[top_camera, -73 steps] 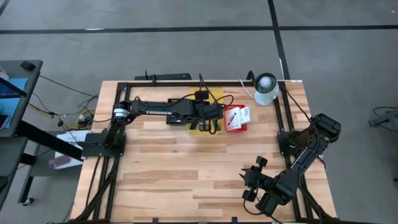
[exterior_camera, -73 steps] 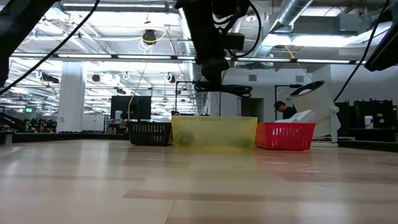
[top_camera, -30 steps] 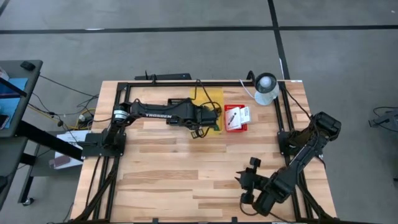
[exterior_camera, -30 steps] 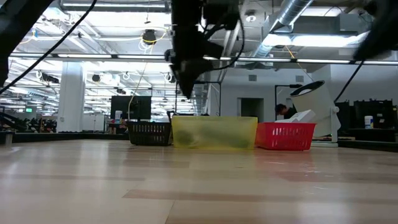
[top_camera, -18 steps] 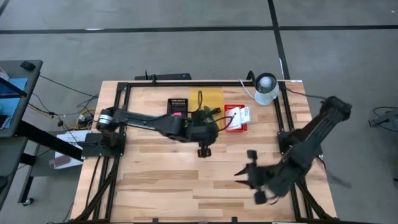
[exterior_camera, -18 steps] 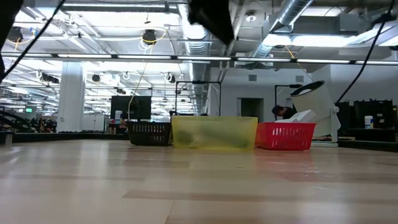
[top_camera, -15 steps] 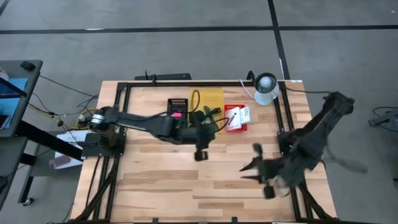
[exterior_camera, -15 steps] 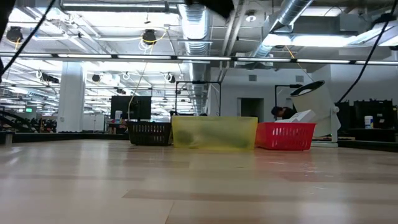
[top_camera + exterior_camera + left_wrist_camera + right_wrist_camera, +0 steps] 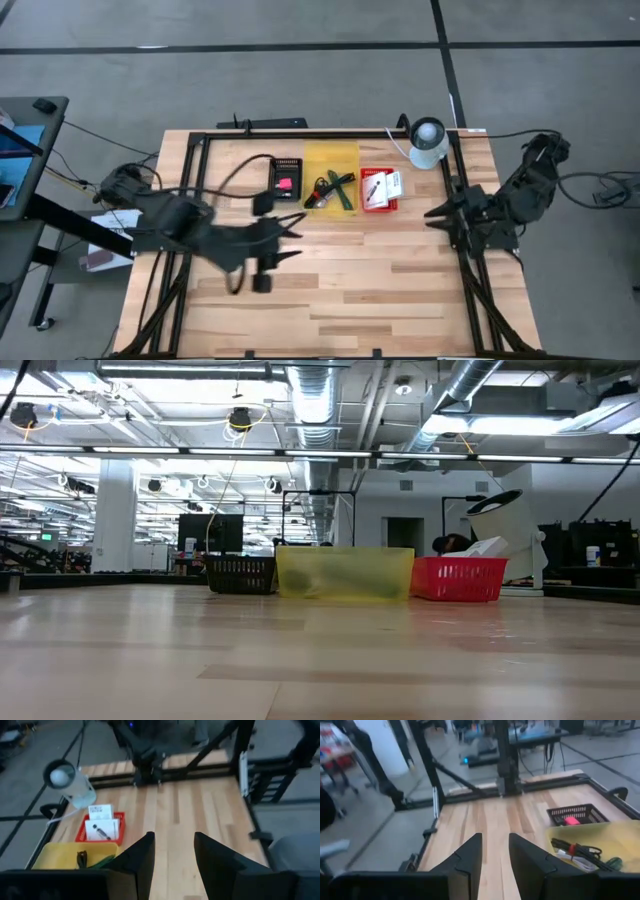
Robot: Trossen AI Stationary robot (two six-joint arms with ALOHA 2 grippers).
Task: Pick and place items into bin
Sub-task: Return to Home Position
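The items lie in three containers at the table's far side. A black basket point(image 9: 285, 178) point(image 9: 575, 813) holds a tiny pink block point(image 9: 571, 820). A yellow bin point(image 9: 330, 178) point(image 9: 592, 845) holds coiled black cables point(image 9: 575, 852) and a green piece point(image 9: 345, 195). A red basket point(image 9: 380, 188) point(image 9: 100, 827) holds white flat pieces point(image 9: 101, 829). My left gripper point(image 9: 290, 237) point(image 9: 174, 865) hangs open above the table's middle left, holding nothing. My right gripper point(image 9: 432, 215) point(image 9: 495, 855) is open near the right edge, also holding nothing. Neither gripper shows in the low view.
A white lamp with a round bulb stands at the far right corner. A black frame point(image 9: 300, 135) runs along the table's edges. Bare wood point(image 9: 340, 290) stretches over the near half. In the low view the three containers point(image 9: 345, 572) stand in a row.
My left arm has drawn back from over the yellow bin toward the near left, leaving the low view. My right arm has swung from the near right corner up toward the far side along the right edge. A black coiled cable that my left gripper held over the yellow bin now lies in it.
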